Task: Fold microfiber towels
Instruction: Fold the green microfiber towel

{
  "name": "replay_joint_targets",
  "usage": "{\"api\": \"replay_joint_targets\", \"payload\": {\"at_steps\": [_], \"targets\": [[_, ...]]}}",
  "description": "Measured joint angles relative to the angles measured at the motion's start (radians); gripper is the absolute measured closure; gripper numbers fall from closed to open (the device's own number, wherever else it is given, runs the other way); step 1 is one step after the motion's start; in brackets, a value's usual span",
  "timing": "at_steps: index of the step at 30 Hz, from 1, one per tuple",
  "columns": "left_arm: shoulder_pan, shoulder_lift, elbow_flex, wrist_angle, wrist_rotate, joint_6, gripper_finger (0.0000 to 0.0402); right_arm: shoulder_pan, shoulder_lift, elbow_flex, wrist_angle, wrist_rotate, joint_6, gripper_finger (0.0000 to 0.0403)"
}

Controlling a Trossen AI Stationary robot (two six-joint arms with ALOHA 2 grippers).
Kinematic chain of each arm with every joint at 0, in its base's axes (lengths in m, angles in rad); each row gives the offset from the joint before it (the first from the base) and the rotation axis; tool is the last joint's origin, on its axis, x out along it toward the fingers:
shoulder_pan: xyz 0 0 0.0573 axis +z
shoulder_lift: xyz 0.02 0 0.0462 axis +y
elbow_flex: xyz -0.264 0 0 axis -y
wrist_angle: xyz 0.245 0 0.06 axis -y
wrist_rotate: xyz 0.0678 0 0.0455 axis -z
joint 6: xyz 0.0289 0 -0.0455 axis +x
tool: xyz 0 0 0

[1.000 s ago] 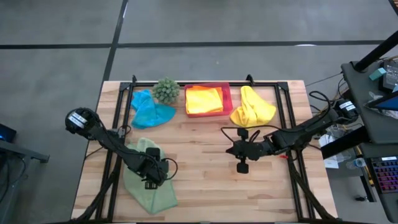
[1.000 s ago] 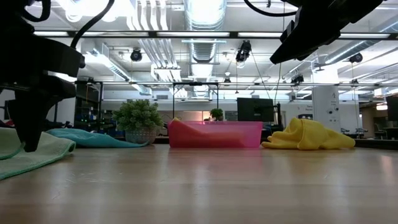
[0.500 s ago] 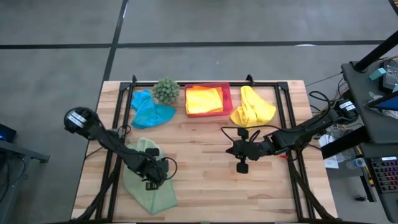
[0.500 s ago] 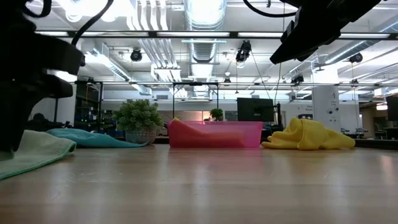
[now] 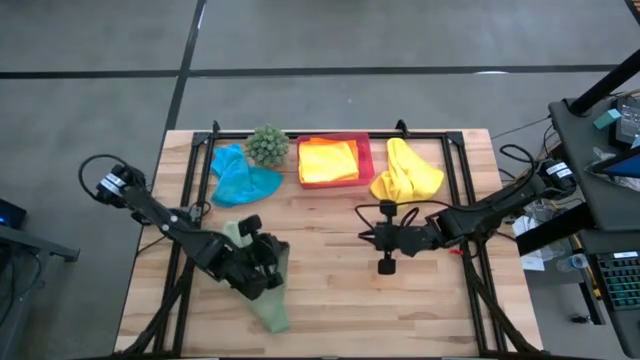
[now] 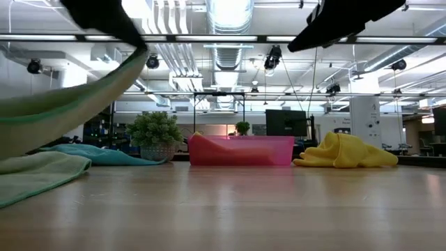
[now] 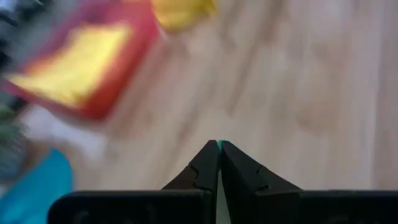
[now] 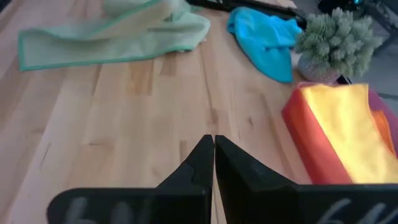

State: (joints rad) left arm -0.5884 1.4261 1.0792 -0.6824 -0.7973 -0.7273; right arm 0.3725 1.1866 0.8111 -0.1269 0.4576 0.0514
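My left gripper (image 5: pixel 274 267) is shut on the light green towel (image 5: pixel 268 298) at the table's near left. In the low view, part of the towel (image 6: pixel 77 104) hangs up in the air and the rest (image 6: pixel 31 178) lies on the wood. Mid-table, my right gripper (image 5: pixel 366 238) hovers shut and holds nothing. A teal towel (image 5: pixel 240 178) and a crumpled yellow towel (image 5: pixel 405 175) lie at the far side. A folded yellow towel (image 5: pixel 328 160) lies on an orange one in the pink tray (image 5: pixel 366 150). My left gripper pinches a thin edge of the green towel (image 7: pixel 219 147) between its two fingertips. The fingers slant downward toward the table's right. The held part is lifted clear and slopes down from the fingers to the part that lies on the table (image 5: pixel 272 315).
A small spiky green plant (image 5: pixel 266 145) stands at the far edge between the teal towel and the tray. Black frame rails (image 5: pixel 190 200) run along the table's left and right sides. Bare wood (image 5: pixel 330 290) lies between the two grippers and toward the near edge.
My left gripper has taken hold of the green towel, risen and turned at the wrist. The towel's left part has come up off the table and over toward the right, so it looks narrower from above. Its near part has stayed on the wood.
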Motion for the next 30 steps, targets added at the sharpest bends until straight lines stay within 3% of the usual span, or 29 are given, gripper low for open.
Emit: {"api": "replay_joint_targets", "payload": {"at_steps": [5,13,22,30], "targets": [[0.011,-0.005,0.042,0.058,-0.119,0.001,0.0401,0.000,0.000,0.010,0.006,0.000,-0.005,0.0394],[0.054,0.008,0.028,0.229,-0.128,0.003,0.0401,0.000,0.000,0.011,0.014,0.000,0.013,0.0383],[0.075,0.018,0.029,0.257,-0.126,0.002,0.0401,0.000,0.007,-0.023,0.135,-0.001,0.019,0.0287],[0.119,0.017,0.059,0.263,-0.126,0.009,0.0402,0.000,0.015,-0.073,0.380,0.000,0.081,0.0212]]}}
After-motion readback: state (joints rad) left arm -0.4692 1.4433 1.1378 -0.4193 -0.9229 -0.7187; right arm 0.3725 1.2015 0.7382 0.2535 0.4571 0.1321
